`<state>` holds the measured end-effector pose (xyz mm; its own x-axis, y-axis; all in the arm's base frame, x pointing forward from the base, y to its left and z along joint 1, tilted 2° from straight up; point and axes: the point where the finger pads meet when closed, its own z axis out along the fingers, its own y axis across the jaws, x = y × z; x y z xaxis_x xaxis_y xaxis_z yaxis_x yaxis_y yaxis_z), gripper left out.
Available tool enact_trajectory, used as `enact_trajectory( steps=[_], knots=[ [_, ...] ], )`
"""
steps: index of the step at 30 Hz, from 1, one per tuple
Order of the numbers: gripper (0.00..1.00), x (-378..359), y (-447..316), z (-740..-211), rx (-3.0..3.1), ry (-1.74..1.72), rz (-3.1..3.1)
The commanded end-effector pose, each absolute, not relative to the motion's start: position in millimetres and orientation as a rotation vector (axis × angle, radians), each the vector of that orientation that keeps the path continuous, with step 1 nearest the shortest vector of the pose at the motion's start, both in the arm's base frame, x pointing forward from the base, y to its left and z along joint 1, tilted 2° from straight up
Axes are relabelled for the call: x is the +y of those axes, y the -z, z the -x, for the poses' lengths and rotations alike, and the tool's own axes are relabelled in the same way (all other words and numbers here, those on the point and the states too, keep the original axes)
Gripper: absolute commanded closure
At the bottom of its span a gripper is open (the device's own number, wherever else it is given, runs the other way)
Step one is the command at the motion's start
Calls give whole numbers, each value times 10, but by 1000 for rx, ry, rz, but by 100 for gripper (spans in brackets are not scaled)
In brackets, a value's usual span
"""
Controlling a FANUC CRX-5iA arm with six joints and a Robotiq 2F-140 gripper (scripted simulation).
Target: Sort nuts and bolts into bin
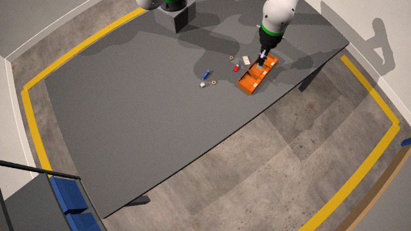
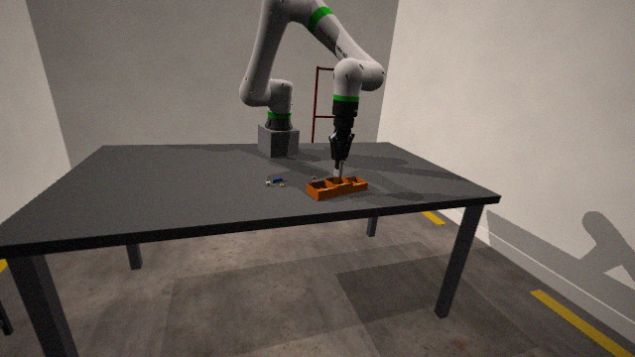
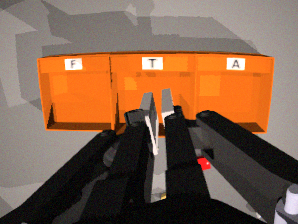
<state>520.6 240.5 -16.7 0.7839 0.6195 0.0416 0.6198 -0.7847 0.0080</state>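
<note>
Arm [image 1: 279, 16] [image 2: 349, 74] reaches out from base, wrist upright, gripper [image 1: 259, 67] [image 2: 338, 176] [image 3: 159, 105] pointing down over mid compartment of orange 3-part bin unit [image 1: 244, 88] [image 2: 342, 190] [image 3: 95, 62], i.e. bin T [image 3: 175, 64]. Jaws near-closed, narrow gap, nothing seen between tips. Fingers + linkage block part of T's floor and near wall in wrist view; contents there can't be made out. Labels F, T, A legible in wrist only. 2 brass ring-like nuts on table [image 1: 128, 112] [image 2: 198, 198], outside bins: one [image 1: 231, 58] [image 2: 314, 177] near domino [image 1: 246, 60], other [image 1: 214, 83] [image 2: 281, 184] nr white die [image 1: 202, 85] [image 2: 268, 183] and blue cylinder [image 1: 205, 75] [image 2: 277, 179]. Red item [image 1: 236, 67] [image 3: 203, 163] near bin unit, partly cut off by linkage in wrist; exact type unclear. Can't pick out any bolt. Bin unit nr table's long front edge, strip of tabletop between; wider room toward far-left end.
</note>
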Motion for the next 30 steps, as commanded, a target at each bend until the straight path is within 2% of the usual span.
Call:
enact_trajectory(
  steps=[1, 20, 30],
  knots=[
    [95, 2404, 86, -5205, -1029, 66, 2961],
    [95, 3128, 85, -4863, -1029, 66, 2961],
    [95, 3161, 245, -4854, -1029, 66, 2961]
  ],
)
